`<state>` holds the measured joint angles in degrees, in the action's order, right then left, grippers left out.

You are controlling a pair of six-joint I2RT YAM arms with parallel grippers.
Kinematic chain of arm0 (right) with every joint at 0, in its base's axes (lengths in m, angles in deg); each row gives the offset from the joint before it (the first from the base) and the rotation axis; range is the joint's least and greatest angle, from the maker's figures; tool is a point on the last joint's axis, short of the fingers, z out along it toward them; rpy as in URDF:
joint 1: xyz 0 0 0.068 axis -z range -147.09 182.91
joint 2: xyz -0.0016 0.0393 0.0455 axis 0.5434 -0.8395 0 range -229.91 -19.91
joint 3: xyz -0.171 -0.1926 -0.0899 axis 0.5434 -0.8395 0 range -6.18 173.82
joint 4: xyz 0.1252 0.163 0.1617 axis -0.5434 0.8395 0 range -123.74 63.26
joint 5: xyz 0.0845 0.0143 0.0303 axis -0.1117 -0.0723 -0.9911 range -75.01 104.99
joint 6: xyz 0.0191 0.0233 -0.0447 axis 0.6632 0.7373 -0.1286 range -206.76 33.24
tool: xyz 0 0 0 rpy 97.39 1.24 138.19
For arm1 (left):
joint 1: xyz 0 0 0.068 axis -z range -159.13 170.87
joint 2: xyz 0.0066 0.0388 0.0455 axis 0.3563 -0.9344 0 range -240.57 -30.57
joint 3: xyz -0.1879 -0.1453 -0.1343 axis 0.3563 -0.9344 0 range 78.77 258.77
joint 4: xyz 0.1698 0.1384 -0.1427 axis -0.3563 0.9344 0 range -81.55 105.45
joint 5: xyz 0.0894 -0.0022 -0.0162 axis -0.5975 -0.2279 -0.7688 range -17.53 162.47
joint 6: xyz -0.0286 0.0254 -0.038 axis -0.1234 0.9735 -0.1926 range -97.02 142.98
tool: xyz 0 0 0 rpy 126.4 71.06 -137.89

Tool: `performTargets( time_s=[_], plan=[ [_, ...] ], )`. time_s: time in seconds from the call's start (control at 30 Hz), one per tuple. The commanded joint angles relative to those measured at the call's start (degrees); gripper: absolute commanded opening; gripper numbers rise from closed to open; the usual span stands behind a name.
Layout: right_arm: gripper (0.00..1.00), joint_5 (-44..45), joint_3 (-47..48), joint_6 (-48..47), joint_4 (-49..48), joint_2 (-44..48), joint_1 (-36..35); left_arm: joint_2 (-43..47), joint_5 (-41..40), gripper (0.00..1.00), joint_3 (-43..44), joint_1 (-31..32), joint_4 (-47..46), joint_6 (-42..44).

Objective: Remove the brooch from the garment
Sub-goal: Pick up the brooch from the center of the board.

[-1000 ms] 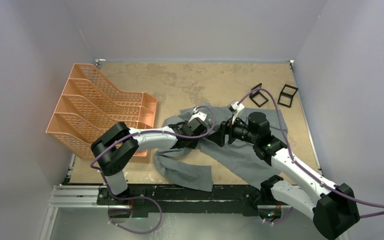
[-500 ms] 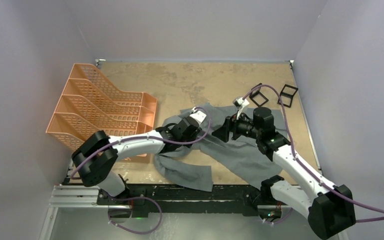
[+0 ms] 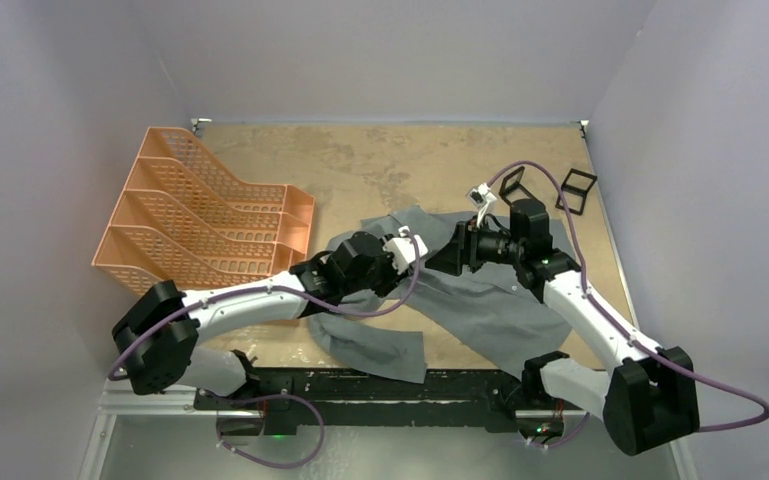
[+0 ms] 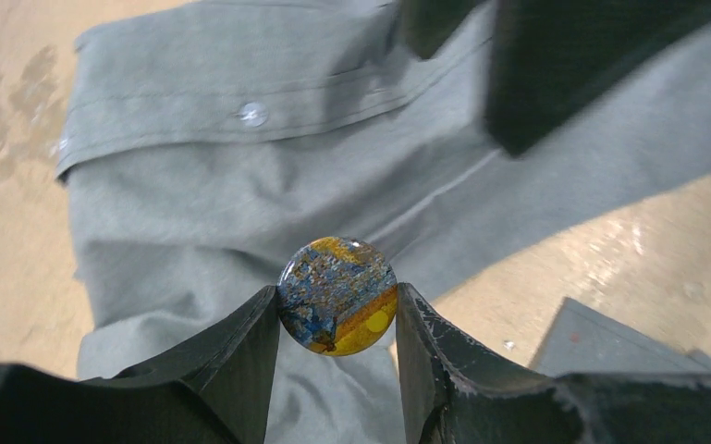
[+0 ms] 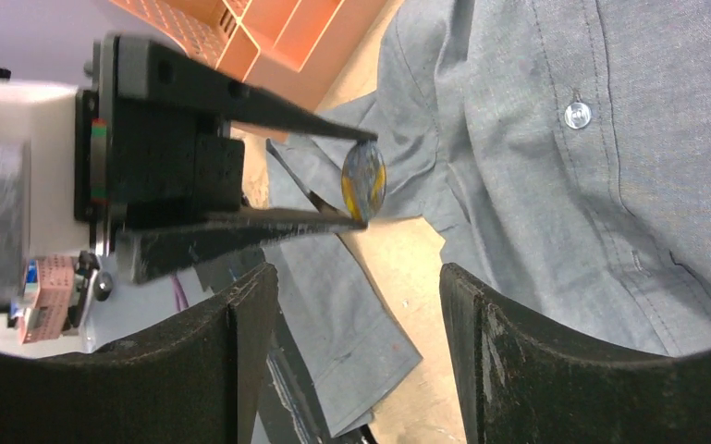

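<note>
The brooch [image 4: 337, 296], a round badge in blue, orange and yellow, is pinched edge to edge in my left gripper [image 4: 337, 294], which is shut on it. It hangs in the air above the garment [image 4: 194, 185], a grey button-up shirt, and no cloth rises with it. In the right wrist view the brooch [image 5: 364, 180] shows edge-on between the left fingers [image 5: 268, 111], off the garment [image 5: 629, 185]. My right gripper [image 5: 359, 277] stands open and empty, facing the left one. Seen from above, the left gripper [image 3: 415, 246] and the right gripper [image 3: 450, 255] meet over the garment [image 3: 490, 310].
An orange multi-slot file rack [image 3: 200, 225] stands at the left of the table. Two small black frames [image 3: 575, 190] lie at the far right, behind the shirt. The shirt's lower flap [image 3: 380, 345] reaches the near table edge. Grey walls enclose the table.
The left arm has swung its elbow out to the left while its gripper kept the brooch. The right gripper has drawn back and up a little, and its jaws have narrowed slightly.
</note>
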<state>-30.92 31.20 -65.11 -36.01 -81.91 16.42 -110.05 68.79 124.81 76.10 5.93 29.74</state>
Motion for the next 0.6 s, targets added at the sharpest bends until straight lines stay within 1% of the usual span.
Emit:
performTargets(
  time_s=[0.0,0.07,0.2,0.33,0.57],
  plan=[
    [0.66,-2.74,4.77,-1.64,4.98,-1.38,0.27,1.79,8.72,0.26,-0.10,1.51,-2.84,5.47],
    [0.65,-1.13,5.91,-3.38,7.38,-1.88,0.29,1.75,9.99,0.26,0.33,2.12,-2.69,6.43],
    [0.64,-0.69,5.94,-3.20,6.85,-2.21,0.20,1.51,12.11,0.26,2.05,3.11,-2.17,7.68],
    [0.58,-1.72,5.86,-3.20,6.64,-3.33,0.23,1.57,13.60,0.26,3.44,4.31,-1.37,8.66],
    [0.48,-4.95,5.61,-3.58,6.12,-4.50,0.10,1.27,13.70,0.26,5.03,5.49,-0.58,9.15]
  ],
)
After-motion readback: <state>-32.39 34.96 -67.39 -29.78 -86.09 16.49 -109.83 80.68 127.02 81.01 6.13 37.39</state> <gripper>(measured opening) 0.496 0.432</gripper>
